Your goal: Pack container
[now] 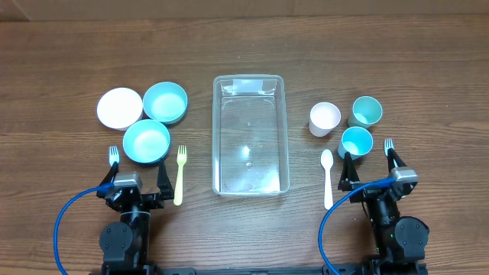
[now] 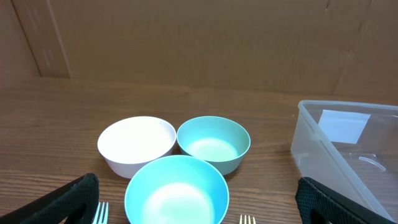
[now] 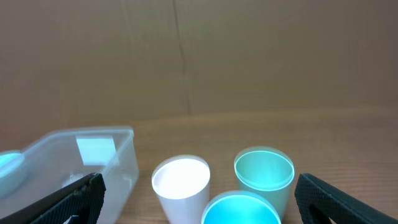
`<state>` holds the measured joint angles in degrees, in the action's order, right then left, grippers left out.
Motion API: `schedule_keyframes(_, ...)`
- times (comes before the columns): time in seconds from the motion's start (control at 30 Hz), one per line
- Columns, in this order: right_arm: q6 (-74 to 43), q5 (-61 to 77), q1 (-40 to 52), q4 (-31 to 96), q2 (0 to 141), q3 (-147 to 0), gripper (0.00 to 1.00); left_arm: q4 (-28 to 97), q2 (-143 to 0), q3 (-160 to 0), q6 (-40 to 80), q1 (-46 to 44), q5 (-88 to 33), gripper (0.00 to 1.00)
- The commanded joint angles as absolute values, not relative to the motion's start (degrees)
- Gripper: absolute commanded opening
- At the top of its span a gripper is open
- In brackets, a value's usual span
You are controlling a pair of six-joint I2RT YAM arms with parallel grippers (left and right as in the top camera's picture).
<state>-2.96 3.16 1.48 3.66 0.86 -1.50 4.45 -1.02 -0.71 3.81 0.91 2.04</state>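
The clear plastic rectangular tub (image 1: 250, 145) sits mid-counter (image 1: 69, 53), between the arms. To its left cluster a white round bowl (image 1: 120, 108), a far teal bowl (image 1: 165, 102) and a near teal bowl (image 1: 146, 141). To its right stand a white cup (image 1: 325, 118), a far teal cup (image 1: 367, 111) and a near teal cup (image 1: 357, 142). The left hand (image 1: 138, 169) and right hand (image 1: 368, 164) gape wide, holding nothing.
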Motion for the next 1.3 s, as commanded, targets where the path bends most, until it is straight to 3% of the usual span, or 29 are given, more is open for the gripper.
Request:
schedule_keyframes(0.0,-2.9,2.1,1.1,7.4,2.9,-9.7,1.0,4.1,-0.3,-0.3,2.3,1.7,2.7,1.0)
schedule_keyframes(0.2,-2.7,-1.4,1.1,25.5,22.9,-36.9,1.0,4.1,-0.3,-0.3,2.3,1.7,2.7,1.0)
schedule_keyframes(0.37,-2.7,-1.0,1.1,53.6,49.5,-68.0,1.0,4.1,-0.3,-0.3,2.3,1.6,2.7,1.0)
schedule_keyframes(0.53,-2.7,-1.0,1.1,76.9,70.1,-89.3,1.0,4.1,-0.3,-0.3,2.3,1.6,2.7,1.0)
schedule_keyframes(0.73,-2.7,-2.3,1.1,85.4,84.0,-90.1,1.0,4.1,-0.3,-0.3,2.3,1.7,2.7,1.0)
schedule_keyframes(0.87,-3.6,-1.9,1.0,82.6,90.6,-89.5,1.0,4.1,-0.3,-0.3,2.3,1.6,2.7,1.0)
schedule_keyframes(1.03,-5.1,0.8,0.2,78.8,92.9,-89.2,1.0,4.1,-0.3,-0.3,2.3,1.6,2.7,1.0)
schedule_keyframes(1.27,-5.8,2.8,-8.3,80.3,92.8,-88.4,1.0,4.1,-0.3,-0.3,2.3,1.7,2.7,1.0)
